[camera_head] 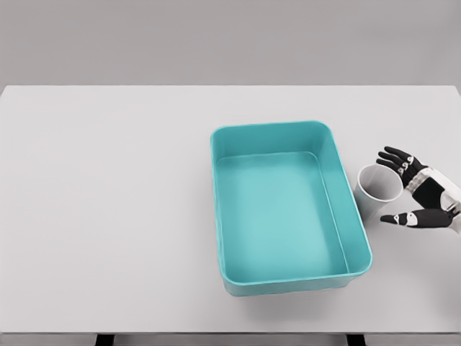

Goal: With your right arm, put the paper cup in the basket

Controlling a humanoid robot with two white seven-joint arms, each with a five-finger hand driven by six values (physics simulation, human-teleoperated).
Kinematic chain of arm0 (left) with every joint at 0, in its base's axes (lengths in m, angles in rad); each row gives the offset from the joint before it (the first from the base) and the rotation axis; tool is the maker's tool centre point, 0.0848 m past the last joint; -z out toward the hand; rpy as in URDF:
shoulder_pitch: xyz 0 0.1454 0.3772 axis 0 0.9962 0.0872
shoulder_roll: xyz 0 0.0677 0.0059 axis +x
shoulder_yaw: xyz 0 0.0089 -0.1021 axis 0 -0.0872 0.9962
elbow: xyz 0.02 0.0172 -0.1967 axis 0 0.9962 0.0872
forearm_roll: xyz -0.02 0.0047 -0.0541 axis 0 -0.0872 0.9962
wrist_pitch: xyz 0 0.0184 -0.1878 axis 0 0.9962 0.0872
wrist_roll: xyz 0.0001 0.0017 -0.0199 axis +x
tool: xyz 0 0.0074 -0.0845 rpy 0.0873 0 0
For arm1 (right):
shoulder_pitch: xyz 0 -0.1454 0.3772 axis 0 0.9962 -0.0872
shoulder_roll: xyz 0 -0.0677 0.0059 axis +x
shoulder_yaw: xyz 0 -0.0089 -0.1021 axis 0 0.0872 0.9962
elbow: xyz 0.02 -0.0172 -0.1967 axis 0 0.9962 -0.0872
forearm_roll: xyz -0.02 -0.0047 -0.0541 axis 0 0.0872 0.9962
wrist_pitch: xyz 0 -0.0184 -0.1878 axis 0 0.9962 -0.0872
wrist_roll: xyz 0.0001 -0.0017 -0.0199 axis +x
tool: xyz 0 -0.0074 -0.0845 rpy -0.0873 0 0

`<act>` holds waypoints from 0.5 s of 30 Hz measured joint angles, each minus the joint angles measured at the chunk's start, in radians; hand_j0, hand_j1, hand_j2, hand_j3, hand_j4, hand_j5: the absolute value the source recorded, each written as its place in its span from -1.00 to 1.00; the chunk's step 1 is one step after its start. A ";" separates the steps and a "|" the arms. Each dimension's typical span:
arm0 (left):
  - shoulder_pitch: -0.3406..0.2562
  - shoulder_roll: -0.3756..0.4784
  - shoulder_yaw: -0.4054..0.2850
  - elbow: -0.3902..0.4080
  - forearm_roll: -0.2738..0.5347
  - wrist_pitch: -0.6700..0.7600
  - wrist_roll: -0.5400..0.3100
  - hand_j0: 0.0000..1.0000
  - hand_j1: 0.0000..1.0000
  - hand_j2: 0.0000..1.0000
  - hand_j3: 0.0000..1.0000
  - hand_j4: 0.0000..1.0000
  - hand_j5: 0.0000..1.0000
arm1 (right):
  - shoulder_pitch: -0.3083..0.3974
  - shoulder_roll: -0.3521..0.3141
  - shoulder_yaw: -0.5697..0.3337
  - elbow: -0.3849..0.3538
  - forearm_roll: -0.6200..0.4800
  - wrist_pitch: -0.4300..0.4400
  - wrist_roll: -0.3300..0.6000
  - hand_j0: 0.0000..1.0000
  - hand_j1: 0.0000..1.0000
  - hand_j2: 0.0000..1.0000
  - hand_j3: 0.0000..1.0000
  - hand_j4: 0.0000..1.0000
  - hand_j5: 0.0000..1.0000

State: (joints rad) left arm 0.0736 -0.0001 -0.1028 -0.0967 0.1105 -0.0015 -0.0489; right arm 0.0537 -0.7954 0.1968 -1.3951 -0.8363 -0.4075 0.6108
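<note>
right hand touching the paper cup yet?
Cannot tell. In the head view the right hand has fingers spread around the paper cup, but no clear contact or gap shows.

Bare simulated test bench, not a lived-in room: one plain white table (108, 216) against a flat grey backdrop (216, 40), rendered surfaces, no furnishings or wall detail

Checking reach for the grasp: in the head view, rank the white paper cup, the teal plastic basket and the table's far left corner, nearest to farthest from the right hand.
1. White paper cup, just left of the right hand.
2. Teal plastic basket, beyond the cup.
3. Far left corner of the white table, opposite side.
</note>
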 measured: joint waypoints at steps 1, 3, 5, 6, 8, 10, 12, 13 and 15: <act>0.000 0.000 0.000 0.000 0.000 0.000 0.000 1.00 1.00 1.00 1.00 1.00 1.00 | 0.000 0.001 0.000 0.001 0.000 0.002 0.000 1.00 1.00 1.00 1.00 1.00 1.00; 0.000 0.000 0.000 0.000 0.000 0.000 0.000 1.00 1.00 1.00 1.00 1.00 1.00 | 0.002 0.004 0.000 0.003 0.001 0.009 0.000 1.00 1.00 1.00 1.00 1.00 1.00; 0.000 0.000 0.000 0.000 0.000 0.000 0.000 1.00 1.00 1.00 1.00 1.00 1.00 | 0.002 0.006 0.000 0.007 0.001 0.013 0.000 1.00 1.00 1.00 1.00 1.00 1.00; 0.000 0.000 0.000 0.000 0.000 0.000 0.000 1.00 1.00 1.00 1.00 1.00 1.00 | 0.002 0.008 0.000 0.014 0.002 0.014 0.000 1.00 1.00 1.00 1.00 1.00 1.00; 0.000 0.000 0.000 0.000 0.000 0.000 0.000 1.00 1.00 1.00 1.00 1.00 1.00 | 0.002 0.013 0.001 0.032 0.004 0.015 0.000 1.00 1.00 1.00 1.00 1.00 1.00; 0.000 0.000 0.000 0.000 0.000 0.000 0.000 1.00 1.00 1.00 1.00 1.00 1.00 | 0.002 0.017 0.001 0.044 0.004 0.016 0.000 1.00 1.00 1.00 1.00 1.00 1.00; 0.000 0.000 0.000 0.000 0.000 0.000 0.000 1.00 1.00 1.00 1.00 1.00 1.00 | 0.000 0.025 0.003 0.057 0.005 0.016 0.000 1.00 1.00 1.00 1.00 1.00 1.00; 0.000 0.000 0.000 0.000 0.000 0.000 0.000 1.00 1.00 1.00 1.00 1.00 1.00 | -0.002 0.030 0.004 0.065 0.006 0.016 0.000 1.00 1.00 1.00 1.00 1.00 1.00; 0.000 0.000 0.000 0.000 0.000 0.000 0.000 1.00 1.00 1.00 1.00 1.00 1.00 | -0.003 0.039 0.005 0.074 0.006 0.016 0.000 1.00 1.00 1.00 1.00 1.00 1.00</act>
State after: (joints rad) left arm 0.0736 -0.0001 -0.1028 -0.0967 0.1105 -0.0015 -0.0489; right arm 0.0506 -0.7567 0.2022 -1.3207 -0.8300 -0.3915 0.6108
